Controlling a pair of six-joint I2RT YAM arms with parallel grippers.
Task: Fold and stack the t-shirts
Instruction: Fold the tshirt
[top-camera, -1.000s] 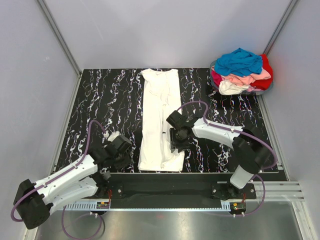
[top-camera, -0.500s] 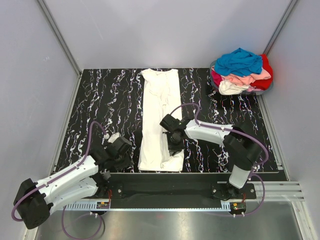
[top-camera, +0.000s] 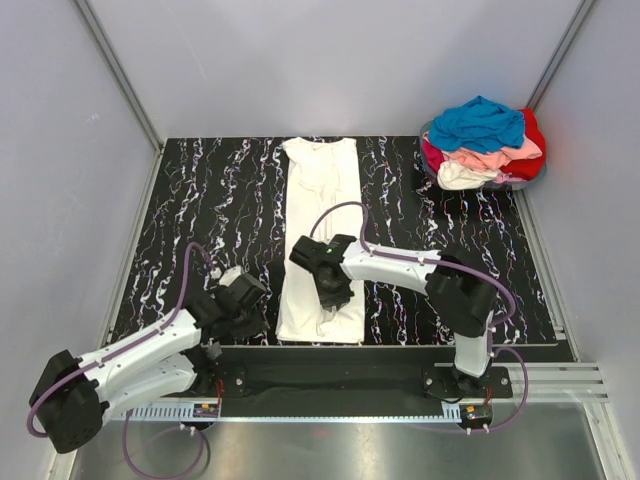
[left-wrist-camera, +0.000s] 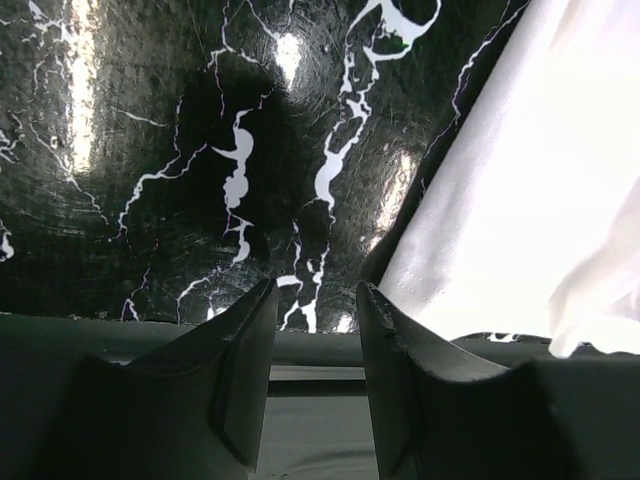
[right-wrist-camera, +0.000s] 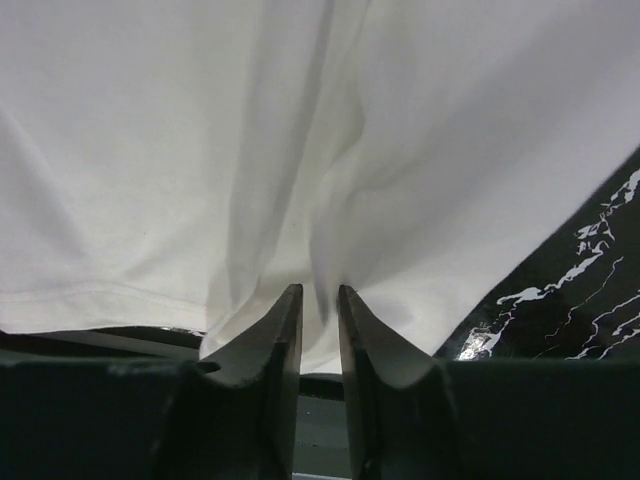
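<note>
A long cream-white t-shirt (top-camera: 322, 190) lies flat down the middle of the black marbled table (top-camera: 200, 200), folded to a narrow strip. My right gripper (top-camera: 335, 295) sits low over its near part. In the right wrist view its jaws (right-wrist-camera: 320, 300) are nearly closed with a ridge of the cream fabric (right-wrist-camera: 200, 150) pinched between them. My left gripper (top-camera: 250, 300) is open and empty over bare table, just left of the shirt's near left edge (left-wrist-camera: 520, 200); its jaws (left-wrist-camera: 315, 300) stand apart with nothing between them.
A heap of t-shirts sits at the far right corner: blue (top-camera: 480, 120) on top, pink (top-camera: 490, 158), red (top-camera: 535, 150) and cream (top-camera: 460, 177) below. Grey walls enclose the table. A black front rail (top-camera: 400, 355) runs along the near edge.
My right gripper has moved left, from the shirt's right edge onto the shirt's near part, drawing fabric with it. The left arm has barely moved.
</note>
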